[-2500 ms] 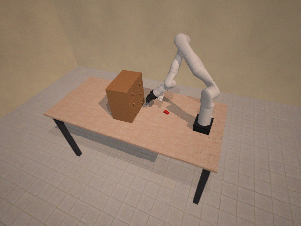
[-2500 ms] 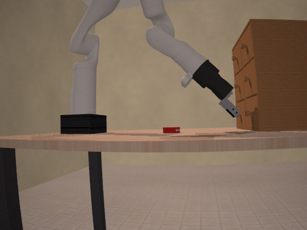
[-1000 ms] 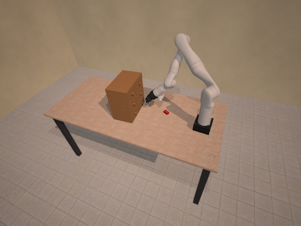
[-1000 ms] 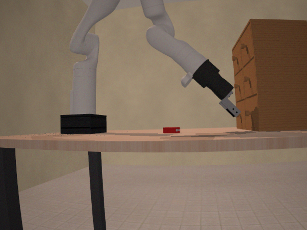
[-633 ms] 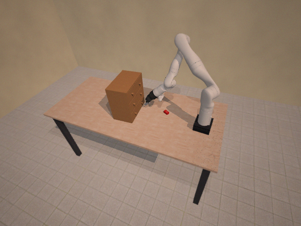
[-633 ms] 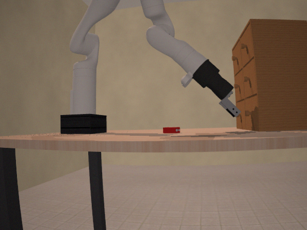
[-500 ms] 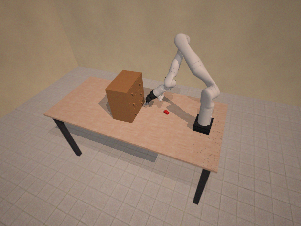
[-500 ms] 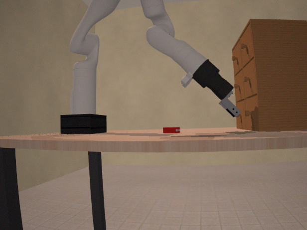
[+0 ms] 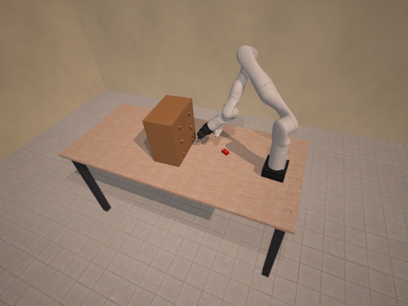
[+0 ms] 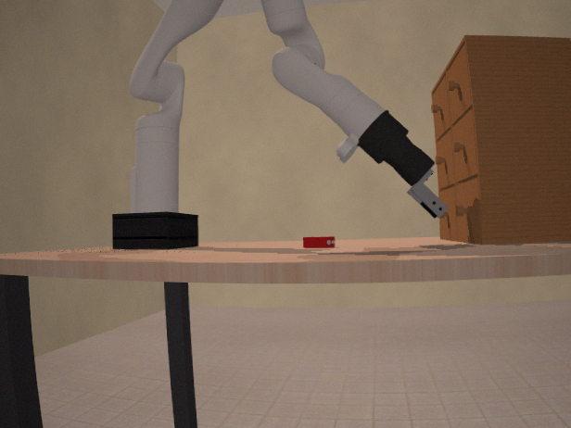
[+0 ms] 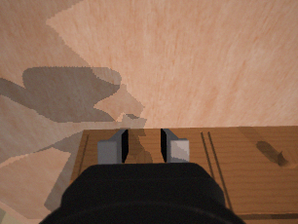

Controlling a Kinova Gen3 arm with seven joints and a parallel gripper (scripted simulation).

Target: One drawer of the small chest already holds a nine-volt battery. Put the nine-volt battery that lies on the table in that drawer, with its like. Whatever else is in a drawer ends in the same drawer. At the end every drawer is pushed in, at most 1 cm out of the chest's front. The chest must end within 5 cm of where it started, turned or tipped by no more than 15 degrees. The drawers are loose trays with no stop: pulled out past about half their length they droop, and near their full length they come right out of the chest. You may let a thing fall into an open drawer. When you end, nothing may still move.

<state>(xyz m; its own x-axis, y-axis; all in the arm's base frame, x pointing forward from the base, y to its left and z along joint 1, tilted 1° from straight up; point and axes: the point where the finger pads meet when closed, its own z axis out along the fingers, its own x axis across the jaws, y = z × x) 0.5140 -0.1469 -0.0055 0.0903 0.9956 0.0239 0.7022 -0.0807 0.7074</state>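
Note:
The red nine-volt battery (image 9: 225,152) (image 10: 317,242) lies on the table, apart from the gripper, and is outside the wrist view. The brown chest (image 9: 163,142) (image 10: 524,139) (image 11: 253,185) stands upright, with two columns of three knobbed drawers. All its drawers look pushed in, so their contents are hidden. My gripper (image 9: 198,141) (image 10: 440,212) (image 11: 144,140) is partly open, slanting down close in front of the bottom drawer in the column farther from the top camera. That drawer's knob is near the fingertips; whether it lies between them is unclear.
The neighbouring bottom knob (image 9: 184,153) (image 11: 282,158) sticks out beside the gripper. More knobs project above it. The arm's black base (image 9: 274,170) (image 10: 155,232) stands on the table across from the chest front, with the battery between them.

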